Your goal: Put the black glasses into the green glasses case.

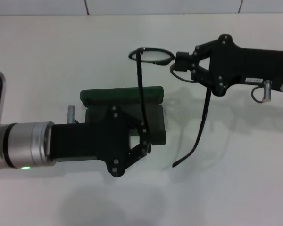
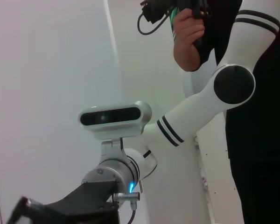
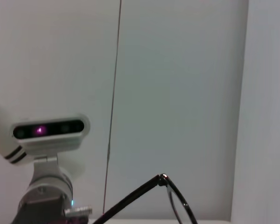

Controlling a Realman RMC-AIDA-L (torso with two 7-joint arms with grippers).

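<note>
The black glasses (image 1: 153,55) are held off the white table (image 1: 236,179) by the right gripper (image 1: 186,63), whose jaws are clamped on the frame near the right lens; that lens is largely masked by the jaws. Both temple arms hang open toward the near side, one crossing over the green glasses case (image 1: 122,95). Most of the case is hidden beneath the left gripper (image 1: 144,141), which sits over it; those jaws are shut. Open table is seen on the near, far and right sides. In the right wrist view, only a hinge corner of the glasses (image 3: 164,179) is shown.
</note>
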